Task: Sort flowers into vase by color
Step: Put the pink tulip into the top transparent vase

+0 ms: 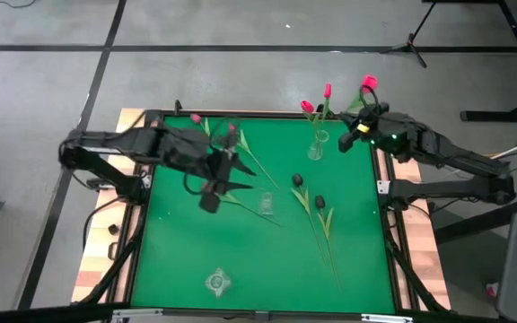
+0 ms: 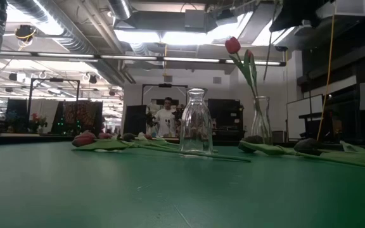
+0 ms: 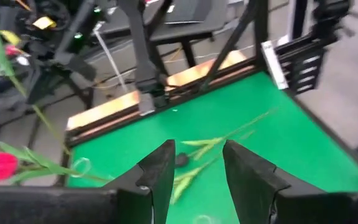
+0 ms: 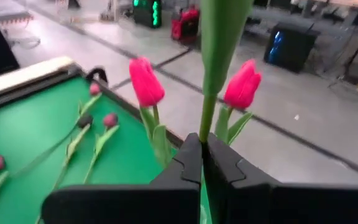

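Sorting under way, pink batch in hand. Right hand (image 1: pixel 363 112) clamped on the stem of a pink tulip (image 1: pixel 369 83), raised beside the far right edge of the worktop (image 1: pixel 187 242), close to the far vase (image 1: pixel 318 144). Two pink tulips (image 1: pixel 317 100) already standing in that vase. Left hand (image 1: pixel 227 166) up over the left-centre of the worktop, fingers (image 3: pixel 160 171) parted to a middling gap, nothing seen between them; blurred from above, so possibly mid-move. Middle vase (image 1: pixel 266 205) empty, a third vase (image 1: pixel 216 282) near the front edge. Dark tulips (image 1: pixel 311 199) lying right of centre, mauve ones (image 1: pixel 214 130) at far left, partly hidden under the left arm.

Next, probably: swing the held stem over the far vase mouth, bring the stem end upright, lower it in beside the other two, then let go. Narrow neck, long limp stem: careful lining up needed.
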{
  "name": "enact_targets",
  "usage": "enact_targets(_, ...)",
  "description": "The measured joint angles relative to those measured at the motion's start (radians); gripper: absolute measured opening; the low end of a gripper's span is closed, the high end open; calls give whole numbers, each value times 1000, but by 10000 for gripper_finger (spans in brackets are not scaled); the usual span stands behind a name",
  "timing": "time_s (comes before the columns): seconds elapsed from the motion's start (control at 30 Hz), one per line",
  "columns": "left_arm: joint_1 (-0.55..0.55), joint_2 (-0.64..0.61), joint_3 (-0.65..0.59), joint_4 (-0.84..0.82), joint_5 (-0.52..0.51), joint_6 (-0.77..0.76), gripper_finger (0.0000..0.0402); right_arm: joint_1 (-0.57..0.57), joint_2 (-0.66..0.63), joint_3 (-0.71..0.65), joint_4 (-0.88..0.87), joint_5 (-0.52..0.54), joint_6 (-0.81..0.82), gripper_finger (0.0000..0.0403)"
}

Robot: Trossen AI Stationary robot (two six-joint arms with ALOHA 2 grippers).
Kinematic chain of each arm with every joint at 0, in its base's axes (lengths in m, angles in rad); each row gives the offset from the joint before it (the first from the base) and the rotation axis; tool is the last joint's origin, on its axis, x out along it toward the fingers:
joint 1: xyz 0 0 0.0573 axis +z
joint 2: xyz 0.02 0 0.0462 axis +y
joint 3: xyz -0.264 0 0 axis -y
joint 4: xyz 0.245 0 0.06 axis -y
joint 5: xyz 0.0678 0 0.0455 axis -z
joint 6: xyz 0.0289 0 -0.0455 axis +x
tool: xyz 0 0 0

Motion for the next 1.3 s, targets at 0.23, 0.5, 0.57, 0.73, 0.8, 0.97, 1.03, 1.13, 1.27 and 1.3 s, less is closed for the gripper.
enact_targets(0.23, 38, -135, -122, 65, 89, -28, 134, -149, 45, -1, -7, -190, -3, 1)
enact_targets(0.5, 44, -304, -365, 262, 94, -67, 134, -240, 79, -22, 20, -303, -19, 1)
enact_targets(0.57, 44, -338, -418, 296, 77, -77, 134, -243, 78, -45, 53, -308, -23, 1)
enact_targets(0.73, 44, -395, -506, 370, 55, -89, 133, -243, 78, -110, 89, -311, -24, 1)
enact_targets(0.8, 44, -409, -519, 375, 53, -102, 133, -243, 78, -134, 104, -311, -24, 1)
enact_targets(0.97, 44, -412, -520, 371, 52, -109, 133, -249, 78, -189, 186, -333, -24, 1)
enact_targets(1.03, 44, -412, -520, 367, 51, -109, 133, -264, 79, -204, 187, -340, -23, 1)
enact_targets(1.13, 44, -412, -520, 367, 23, -110, 133, -289, 78, -221, 193, -375, -3, 3)
enact_targets(1.27, 44, -412, -520, 375, -49, -109, 133, -301, 79, -229, 187, -434, 7, 32)
enact_targets(1.3, 44, -412, -520, 376, -68, -110, 133, -301, 79, -229, 190, -447, 7, 44)
